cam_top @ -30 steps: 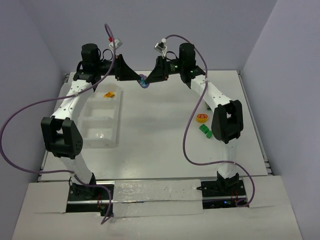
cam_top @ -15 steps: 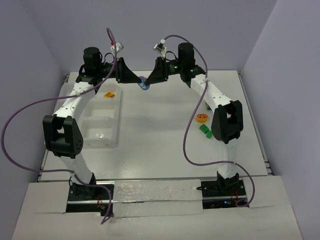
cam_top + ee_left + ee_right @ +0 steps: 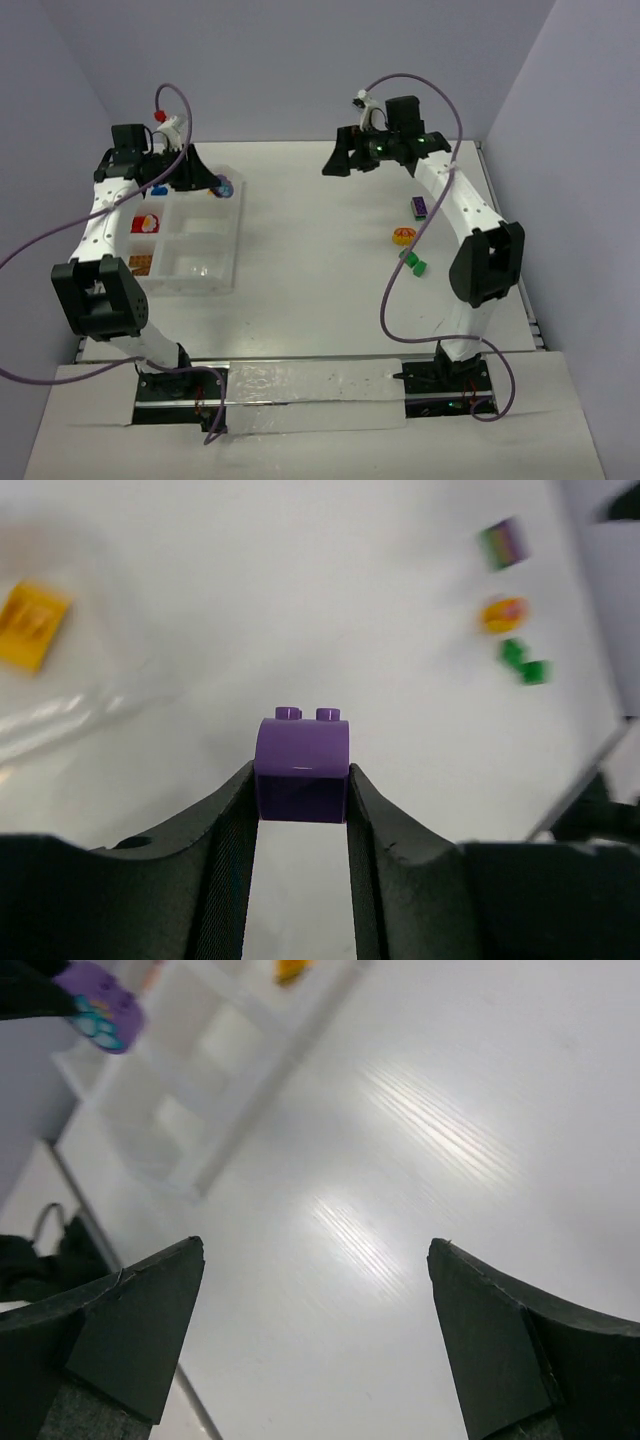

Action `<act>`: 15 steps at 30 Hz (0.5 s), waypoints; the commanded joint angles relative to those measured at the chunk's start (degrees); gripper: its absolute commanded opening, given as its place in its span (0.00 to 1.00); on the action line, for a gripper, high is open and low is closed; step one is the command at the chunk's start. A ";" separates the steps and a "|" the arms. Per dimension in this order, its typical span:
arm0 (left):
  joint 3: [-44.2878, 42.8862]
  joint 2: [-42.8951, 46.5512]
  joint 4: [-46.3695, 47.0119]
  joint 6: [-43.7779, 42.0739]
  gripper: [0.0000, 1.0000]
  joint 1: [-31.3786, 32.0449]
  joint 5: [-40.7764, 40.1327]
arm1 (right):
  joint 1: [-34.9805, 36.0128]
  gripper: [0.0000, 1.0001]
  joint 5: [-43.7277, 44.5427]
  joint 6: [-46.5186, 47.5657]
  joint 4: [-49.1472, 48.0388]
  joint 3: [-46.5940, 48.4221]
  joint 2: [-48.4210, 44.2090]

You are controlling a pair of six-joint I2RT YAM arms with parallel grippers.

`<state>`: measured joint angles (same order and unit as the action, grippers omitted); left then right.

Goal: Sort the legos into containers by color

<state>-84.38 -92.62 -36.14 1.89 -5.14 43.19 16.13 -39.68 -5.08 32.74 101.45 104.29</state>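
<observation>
My left end effector [image 3: 300,785] pinches a purple rounded brick [image 3: 301,760] above the far right corner of the divided tray [image 3: 236,250]. My right end effector [image 3: 316,1250] gapes wide, empty, above the bench [image 3: 320,260] near its far edge.

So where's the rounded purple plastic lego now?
The purple lego is pinched in the left gripper, over the far end of the clear plastic tray, on the top view's left.
</observation>
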 commanded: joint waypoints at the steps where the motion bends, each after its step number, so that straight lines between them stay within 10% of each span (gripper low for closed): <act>1: 8.96 7.10 0.61 -6.82 0.00 0.31 -31.27 | -3.63 1.00 18.64 7.71 3.73 -7.04 -6.73; 15: 11.48 0.00 11.00 -6.37 0.00 0.31 -43.73 | -14.54 1.00 34.65 11.32 2.77 -11.23 -2.71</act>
<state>-70.66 -89.60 -28.96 -3.67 -4.97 3.46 1.90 -9.95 4.70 36.59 91.30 100.45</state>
